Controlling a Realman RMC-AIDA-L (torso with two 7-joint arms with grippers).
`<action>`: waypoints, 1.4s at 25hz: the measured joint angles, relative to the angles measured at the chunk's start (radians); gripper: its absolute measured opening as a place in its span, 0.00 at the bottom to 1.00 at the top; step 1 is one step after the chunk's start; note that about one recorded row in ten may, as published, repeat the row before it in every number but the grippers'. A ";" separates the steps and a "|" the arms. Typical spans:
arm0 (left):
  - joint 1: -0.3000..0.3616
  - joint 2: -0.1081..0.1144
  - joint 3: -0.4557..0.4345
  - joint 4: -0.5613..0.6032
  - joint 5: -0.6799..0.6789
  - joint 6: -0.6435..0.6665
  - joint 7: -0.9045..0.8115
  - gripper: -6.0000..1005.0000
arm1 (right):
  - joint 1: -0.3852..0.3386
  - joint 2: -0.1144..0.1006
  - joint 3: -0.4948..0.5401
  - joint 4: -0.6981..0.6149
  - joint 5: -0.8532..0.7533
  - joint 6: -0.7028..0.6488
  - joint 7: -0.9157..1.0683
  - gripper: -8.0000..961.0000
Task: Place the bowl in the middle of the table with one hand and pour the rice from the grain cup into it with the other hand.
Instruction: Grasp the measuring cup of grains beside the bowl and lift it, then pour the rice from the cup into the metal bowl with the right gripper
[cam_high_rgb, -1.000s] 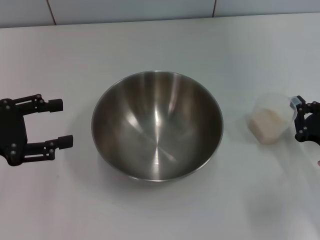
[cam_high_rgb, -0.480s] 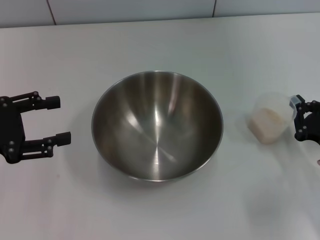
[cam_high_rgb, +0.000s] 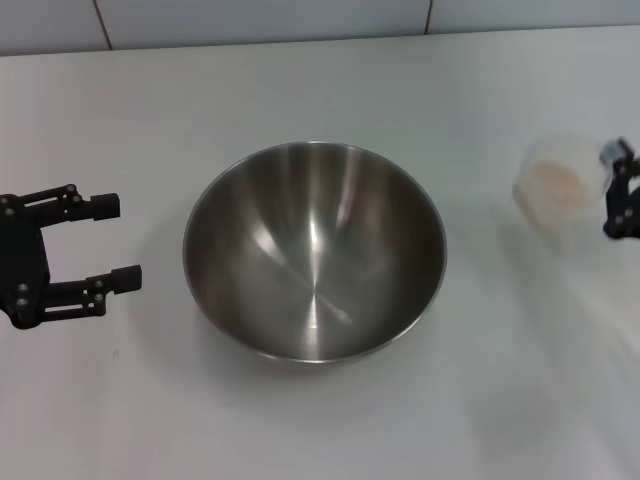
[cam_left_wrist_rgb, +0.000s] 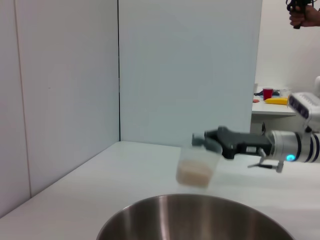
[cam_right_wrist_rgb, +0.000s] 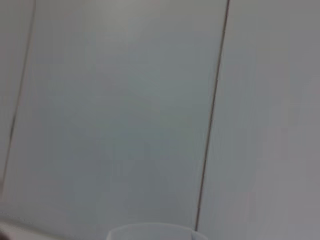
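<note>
While the bowl (cam_high_rgb: 315, 250) sits empty at the centre of the table (cam_high_rgb: 300, 90), the grain cup (cam_high_rgb: 560, 185) is held at about 3 o'clock from it, well apart from the rim and, as the left wrist view shows, raised clear of the tabletop. The cup is clamped at its outer side by the right gripper (cam_high_rgb: 620, 190), whose jaws are closed on the cup wall; the cup therefore projects from the jaws toward 9 o'clock, in the direction of the bowl. The rice (cam_high_rgb: 556, 180) is seen inside the cup as a pale mass, and the cup stands roughly upright, with its long axis vertical. None of the rice is seen in the bowl. The left gripper (cam_high_rgb: 108, 240) is parked at about 9 o'clock from the bowl, near but not touching it, with its jaws spread apart and nothing between them. Only the right arm is judged to be placed for the pour. The coming move is judged to depend on the gap between cup and bowl: the cup must be carried toward 9 o'clock until its mouth lies over the bowl's interior before it is tipped.
</note>
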 joint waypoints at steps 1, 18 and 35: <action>0.000 0.000 0.000 0.000 0.000 0.000 0.000 0.78 | 0.006 -0.001 0.001 -0.002 0.000 -0.025 0.000 0.02; 0.003 -0.010 -0.019 0.000 -0.001 0.000 -0.003 0.78 | 0.159 -0.007 -0.007 -0.101 -0.004 -0.142 0.003 0.02; 0.012 -0.016 -0.054 -0.001 -0.007 0.004 0.004 0.78 | 0.293 -0.001 -0.175 -0.120 -0.006 -0.124 -0.259 0.02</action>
